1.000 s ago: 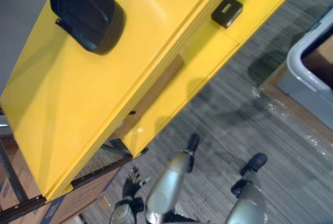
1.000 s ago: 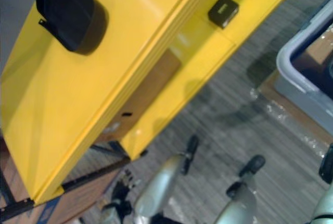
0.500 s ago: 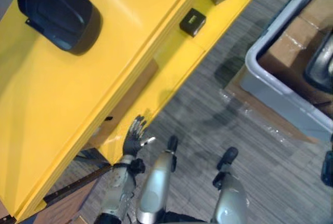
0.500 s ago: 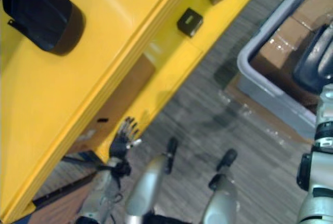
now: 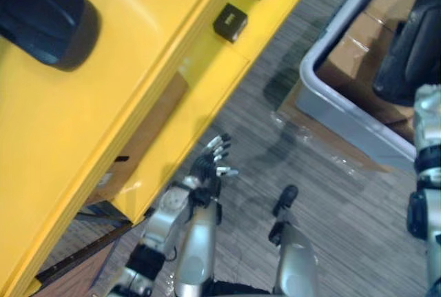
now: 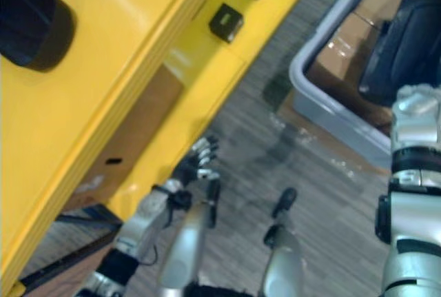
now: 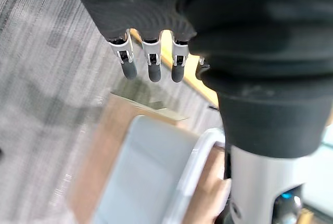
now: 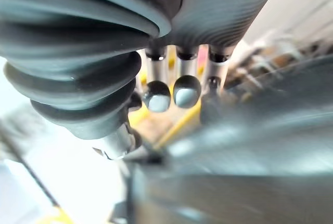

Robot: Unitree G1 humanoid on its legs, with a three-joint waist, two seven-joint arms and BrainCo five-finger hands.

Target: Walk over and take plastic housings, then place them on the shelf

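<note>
Left eye view: one black housing [image 5: 38, 18] lay flat on top of the yellow shelf [image 5: 103, 125], at the robot's left. A second housing [image 5: 410, 42] sat over the cardboard boxes [image 5: 355, 52] in the grey bin [image 5: 331, 107], off to the right. The left hand [image 5: 207, 171] hung low over the carpet [image 5: 344, 214] beside the shelf's lower edge, its fingers [image 7: 150, 60] straight, spread and holding nothing (well apart from both housings). The right arm stood at the second housing's near edge. In its wrist view the right hand [image 8: 186, 90] was close against a dark blurred surface. It had hold of the second housing.
</note>
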